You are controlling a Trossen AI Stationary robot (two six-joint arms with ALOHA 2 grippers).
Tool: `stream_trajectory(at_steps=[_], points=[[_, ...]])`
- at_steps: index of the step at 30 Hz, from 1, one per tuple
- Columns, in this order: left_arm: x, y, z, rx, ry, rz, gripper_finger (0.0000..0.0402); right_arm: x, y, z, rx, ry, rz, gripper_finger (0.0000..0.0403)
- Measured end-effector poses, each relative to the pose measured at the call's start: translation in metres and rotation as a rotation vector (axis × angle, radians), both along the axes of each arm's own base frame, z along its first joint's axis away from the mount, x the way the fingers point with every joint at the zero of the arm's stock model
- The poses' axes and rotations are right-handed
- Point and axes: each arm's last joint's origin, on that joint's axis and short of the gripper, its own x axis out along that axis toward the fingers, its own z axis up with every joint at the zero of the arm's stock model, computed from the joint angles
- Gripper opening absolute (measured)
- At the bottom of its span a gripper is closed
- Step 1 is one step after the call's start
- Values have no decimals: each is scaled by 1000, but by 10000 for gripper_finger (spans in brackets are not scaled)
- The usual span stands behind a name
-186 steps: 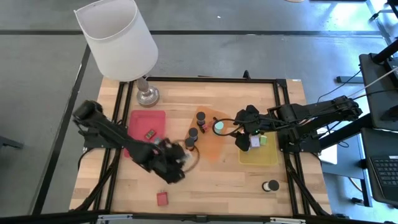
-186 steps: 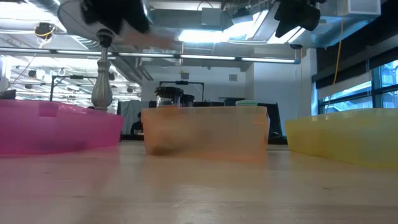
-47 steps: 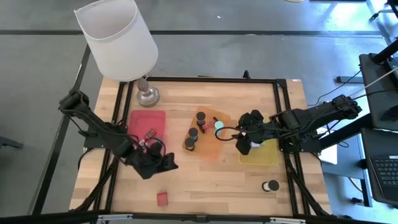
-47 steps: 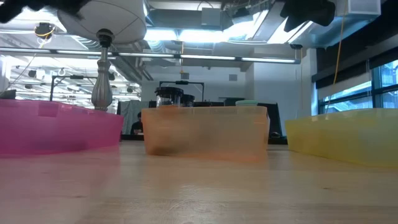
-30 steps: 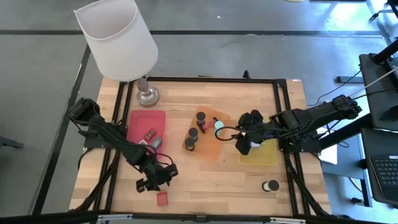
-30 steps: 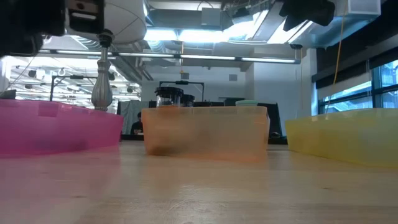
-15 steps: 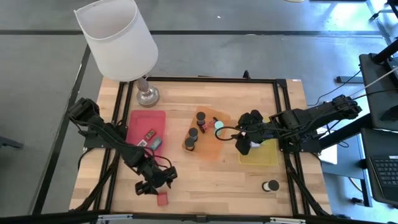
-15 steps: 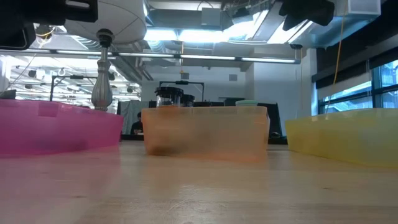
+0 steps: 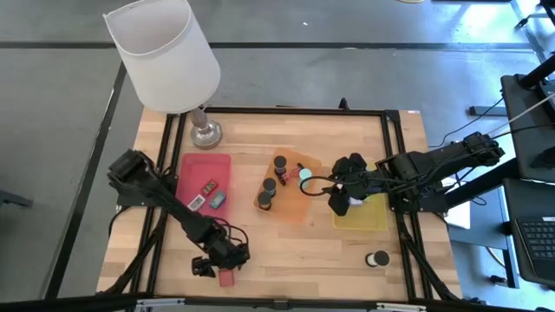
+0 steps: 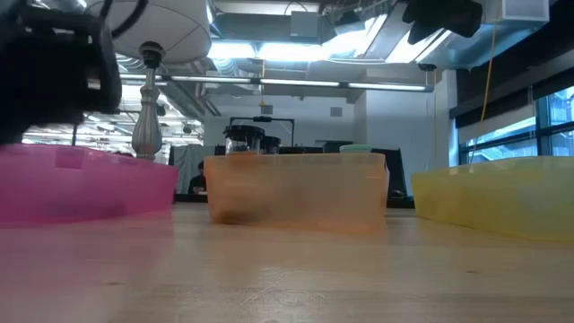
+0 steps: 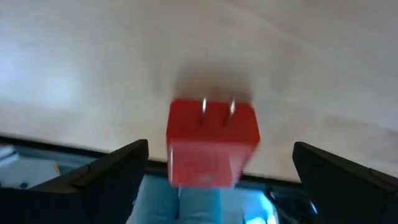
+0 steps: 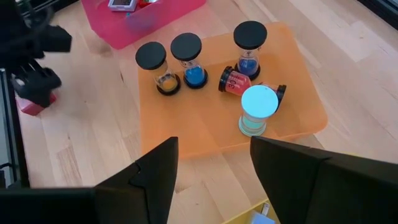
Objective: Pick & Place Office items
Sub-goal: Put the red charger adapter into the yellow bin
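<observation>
One red plug adapter (image 11: 212, 143) lying prongs-up near the tabletop (image 9: 295, 251) front edge, between spread left fingers (image 11: 99, 174), ready for grasping; right fingers (image 12: 155, 168) parted, empty, near orange tray (image 9: 290, 206).

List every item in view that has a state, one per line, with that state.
left gripper: open, fingers either side of the red block, not gripping.
red block: on the bare table, near edge, prongs showing.
right gripper: over the yellow tray's edge.
sand timers: four upright, one tipped over, in the orange tray.
white roll: on bare table.
</observation>
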Motion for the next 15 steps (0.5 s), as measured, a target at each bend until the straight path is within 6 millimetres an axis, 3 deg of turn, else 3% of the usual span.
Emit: stream_trajectory(at_steps=[5, 15], points=[[4, -5, -20, -19, 37, -39, 400, 0, 0, 0, 0, 0, 0, 204], [7, -6, -24, -21, 31, -38, 391, 0, 0, 0, 1, -3, 0, 204]])
